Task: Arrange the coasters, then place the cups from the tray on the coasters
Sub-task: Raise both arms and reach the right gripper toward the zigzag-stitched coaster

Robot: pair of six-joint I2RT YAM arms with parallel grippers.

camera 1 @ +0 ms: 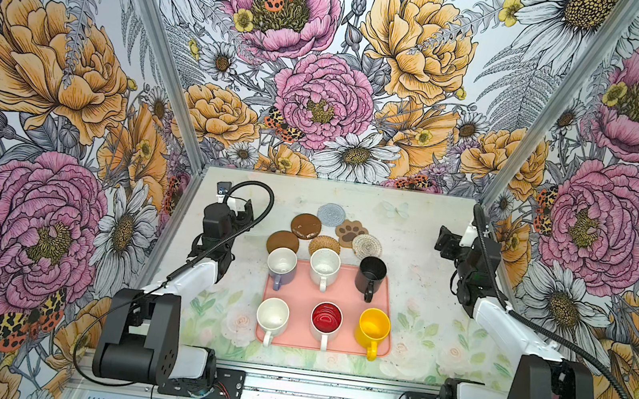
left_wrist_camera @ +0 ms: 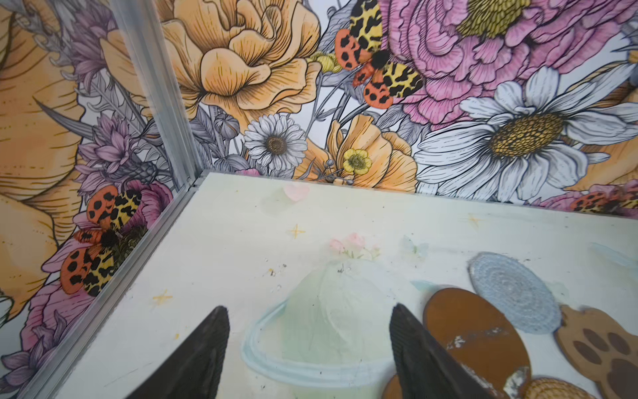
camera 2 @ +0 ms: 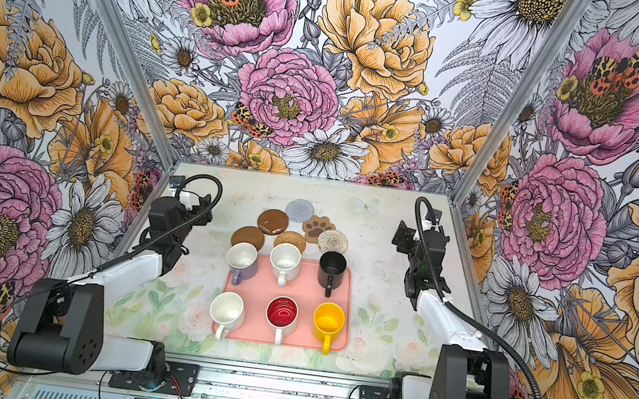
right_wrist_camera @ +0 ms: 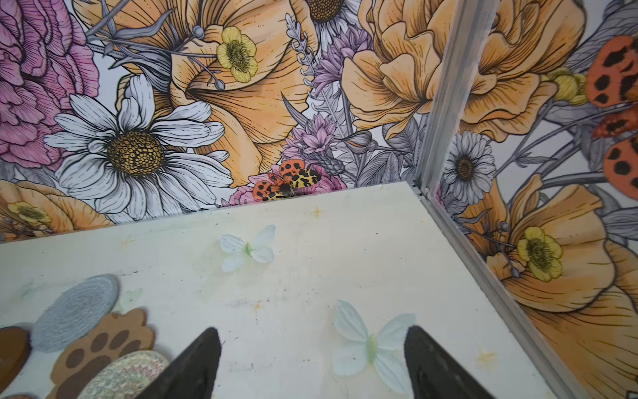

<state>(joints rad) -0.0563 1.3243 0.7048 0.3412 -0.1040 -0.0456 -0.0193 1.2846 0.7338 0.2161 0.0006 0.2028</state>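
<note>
Your left gripper (left_wrist_camera: 309,307) hangs above the table (left_wrist_camera: 241,259), left side, jaws spread and empty, a brown disc (left_wrist_camera: 476,342) just beside one finger (a handy first pick, I'd judge). In the middle the six coasters (camera 1: 324,246) lie bunched, some overlapping, behind the tray (camera 1: 301,290), so they need spreading out before any of the six cups (camera 1: 325,266), all upright on the tray, has a place to go. Your right gripper (right_wrist_camera: 312,330) hangs likewise on the right, jaws parted, holding nothing, near the pale mat (right_wrist_camera: 127,376).
</note>
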